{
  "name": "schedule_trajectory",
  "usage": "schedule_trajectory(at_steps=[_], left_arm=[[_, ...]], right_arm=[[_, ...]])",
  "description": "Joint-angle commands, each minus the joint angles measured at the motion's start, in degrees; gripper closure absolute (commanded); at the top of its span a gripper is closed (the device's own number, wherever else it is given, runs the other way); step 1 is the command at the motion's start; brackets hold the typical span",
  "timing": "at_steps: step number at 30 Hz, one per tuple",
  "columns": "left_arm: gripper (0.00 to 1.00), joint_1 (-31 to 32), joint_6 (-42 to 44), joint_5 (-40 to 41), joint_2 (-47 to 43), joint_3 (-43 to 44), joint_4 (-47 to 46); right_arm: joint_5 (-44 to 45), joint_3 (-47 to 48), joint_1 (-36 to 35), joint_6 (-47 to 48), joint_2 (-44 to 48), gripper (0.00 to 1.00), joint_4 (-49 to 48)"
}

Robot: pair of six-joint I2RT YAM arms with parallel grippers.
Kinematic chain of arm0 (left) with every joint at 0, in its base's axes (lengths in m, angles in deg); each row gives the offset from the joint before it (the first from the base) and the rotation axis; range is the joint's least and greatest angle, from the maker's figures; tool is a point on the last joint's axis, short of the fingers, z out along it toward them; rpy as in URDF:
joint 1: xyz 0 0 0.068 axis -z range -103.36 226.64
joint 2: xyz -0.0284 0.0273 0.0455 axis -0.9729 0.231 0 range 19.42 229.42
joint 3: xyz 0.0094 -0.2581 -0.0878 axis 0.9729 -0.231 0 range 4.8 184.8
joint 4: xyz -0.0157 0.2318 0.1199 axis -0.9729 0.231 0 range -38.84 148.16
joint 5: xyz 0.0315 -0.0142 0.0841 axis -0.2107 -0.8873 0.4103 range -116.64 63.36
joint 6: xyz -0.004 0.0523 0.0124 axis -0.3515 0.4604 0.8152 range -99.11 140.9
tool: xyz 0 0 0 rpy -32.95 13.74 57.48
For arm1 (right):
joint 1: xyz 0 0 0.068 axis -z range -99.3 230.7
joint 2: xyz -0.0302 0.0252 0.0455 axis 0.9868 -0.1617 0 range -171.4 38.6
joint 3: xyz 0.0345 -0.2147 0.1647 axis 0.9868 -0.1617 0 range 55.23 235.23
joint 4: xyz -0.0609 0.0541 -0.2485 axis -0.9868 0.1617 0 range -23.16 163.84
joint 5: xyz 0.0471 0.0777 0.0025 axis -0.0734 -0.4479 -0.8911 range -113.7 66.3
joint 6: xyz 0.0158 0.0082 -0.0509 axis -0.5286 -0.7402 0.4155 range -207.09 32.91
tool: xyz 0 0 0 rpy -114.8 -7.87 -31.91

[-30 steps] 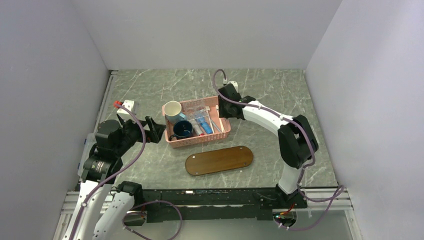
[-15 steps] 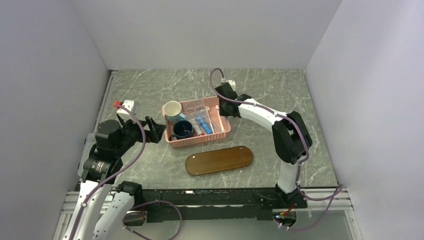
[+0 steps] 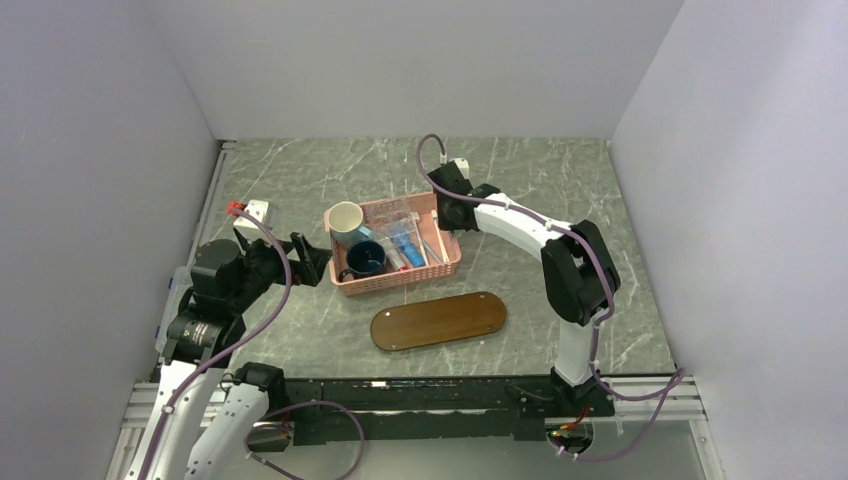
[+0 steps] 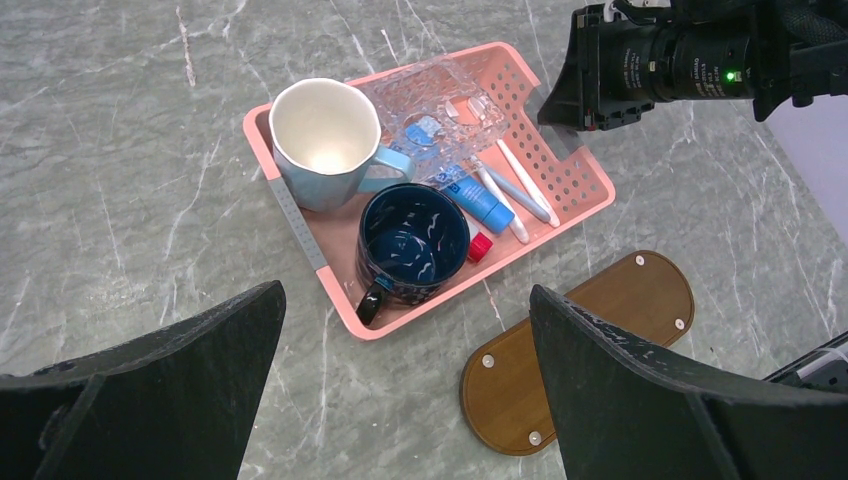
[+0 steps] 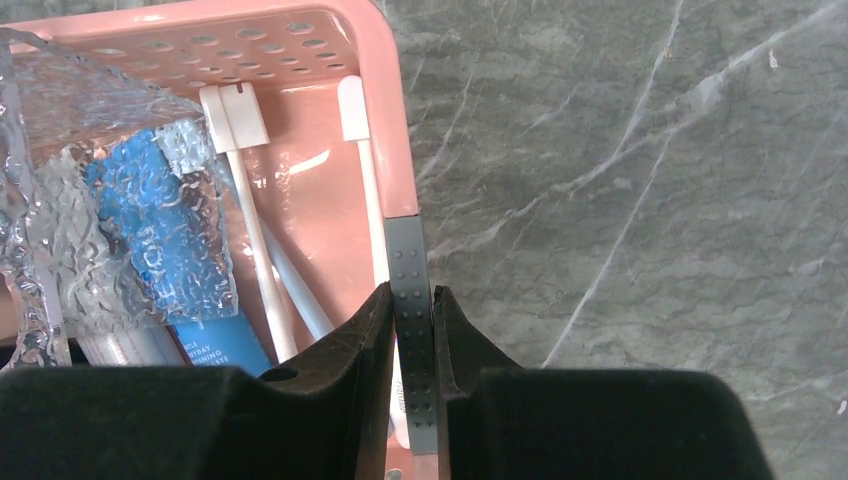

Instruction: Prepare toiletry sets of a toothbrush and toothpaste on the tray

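Observation:
The dark-brown tray (image 3: 438,320) lies bare in front of the pink basket (image 3: 400,280); it also shows in the left wrist view (image 4: 580,350). Several white toothbrushes (image 5: 250,220) and a blue toothpaste tube (image 5: 215,340) lie in the basket's right end, partly under a clear dish. My right gripper (image 5: 410,300) is shut on the grey strip of the basket's right rim (image 5: 395,150); in the top view it (image 3: 447,215) sits at the basket's far right corner. My left gripper (image 3: 315,260) is open and empty, hovering left of the basket.
A pale mug (image 4: 320,140) and a dark-blue mug (image 4: 412,245) fill the basket's left half. A clear square dish (image 4: 440,100) lies over the toiletries. A small red cap (image 4: 480,246) lies beside the dark mug. Grey walls enclose the marble table (image 3: 540,170).
My right arm has shifted a little to the left, its gripper closing in on the basket's right rim. The left arm, basket and tray have not moved.

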Motion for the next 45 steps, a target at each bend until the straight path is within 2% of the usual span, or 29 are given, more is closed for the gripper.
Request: schedule_trajectory(at_steps=[1,18,34,39,45], left_arm=[[0.01,-0.2,-0.3,-0.7,0.4,1.7,-0.7],[0.01,-0.2,-0.3,-0.6,0.5,1.6,-0.7],[0.01,-0.2,-0.3,-0.5,0.6,1.6,-0.7],[0.01,-0.2,-0.3,-0.6,0.7,1.6,-0.7],[0.01,-0.2,-0.5,-0.4,1.7,1.9,-0.1]], right_arm=[[3.3,2.4,2.3,-2.6,-0.5,1.0,-1.7],[0.0,3.2,10.6,-1.6,-0.2,1.0,-4.1],[0.7,6.0,13.5,3.6,-3.6,1.0,-4.2],[0.2,4.2,13.5,3.5,-0.3,0.74,-4.9],[-0.2,1.0,13.2,3.2,6.7,0.49,-4.4]])
